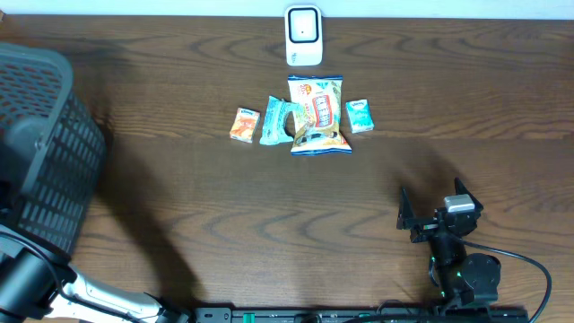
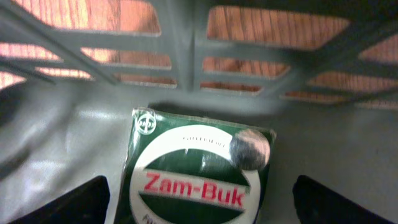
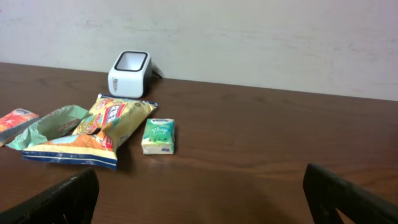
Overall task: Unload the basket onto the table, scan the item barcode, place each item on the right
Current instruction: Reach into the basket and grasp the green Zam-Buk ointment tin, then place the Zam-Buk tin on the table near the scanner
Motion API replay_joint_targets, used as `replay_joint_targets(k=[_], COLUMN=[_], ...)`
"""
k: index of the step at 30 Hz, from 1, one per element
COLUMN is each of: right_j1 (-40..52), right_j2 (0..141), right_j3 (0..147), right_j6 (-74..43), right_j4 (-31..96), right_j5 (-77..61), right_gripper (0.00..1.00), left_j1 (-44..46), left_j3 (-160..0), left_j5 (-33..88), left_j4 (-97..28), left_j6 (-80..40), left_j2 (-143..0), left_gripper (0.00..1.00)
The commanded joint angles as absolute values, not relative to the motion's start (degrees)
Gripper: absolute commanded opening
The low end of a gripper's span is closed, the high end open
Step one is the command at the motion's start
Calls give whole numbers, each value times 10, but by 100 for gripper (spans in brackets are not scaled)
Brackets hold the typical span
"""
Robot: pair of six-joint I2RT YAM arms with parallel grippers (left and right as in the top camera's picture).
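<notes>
A green and white Zam-Buk box (image 2: 196, 180) lies on the grey floor of the basket (image 2: 81, 130) in the left wrist view. My left gripper (image 2: 202, 205) stands open over it, one dark finger on each side and neither touching it. From overhead that gripper is past the picture's left edge. The white barcode scanner (image 1: 303, 36) stands at the table's far edge, also seen as a scanner (image 3: 129, 73) in the right wrist view. My right gripper (image 1: 433, 205) hovers open and empty over bare wood (image 3: 202, 205) at the near right.
In front of the scanner lie a yellow snack bag (image 1: 318, 117), a teal packet (image 1: 276, 121), an orange packet (image 1: 244, 124) and a small green tissue pack (image 1: 360, 116). The dark slatted basket fills the left side of the table.
</notes>
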State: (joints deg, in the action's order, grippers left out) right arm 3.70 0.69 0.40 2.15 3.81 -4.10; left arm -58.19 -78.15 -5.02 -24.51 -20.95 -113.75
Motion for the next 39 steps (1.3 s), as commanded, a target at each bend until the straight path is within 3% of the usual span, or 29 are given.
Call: replay_joint_targets(k=[1, 5, 17, 25, 32, 39], right_j1=[34, 34, 34, 34, 34, 34], right_j2=[4, 4, 4, 4, 4, 4], right_j3=[3, 3, 3, 3, 3, 3], right_j6=[26, 26, 26, 26, 26, 26], right_j4=[41, 41, 41, 41, 41, 41], right_j5=[-42, -42, -42, -42, -42, -42], right_gripper=[99, 99, 99, 99, 99, 99], left_j1=[-583, -583, -583, -583, -583, -583], left_j3=[-773, -774, -774, -774, -774, -774], left_j5=[-47, -47, -47, -42, 26, 150], left_j4=[-247, -245, -270, -300, -306, -272], left_j6=[-201, -201, -202, -208, -219, -354], left_j2=[-1167, -1167, -1156, -1067, -945, -803], left_gripper=[80, 53, 48, 47, 47, 46])
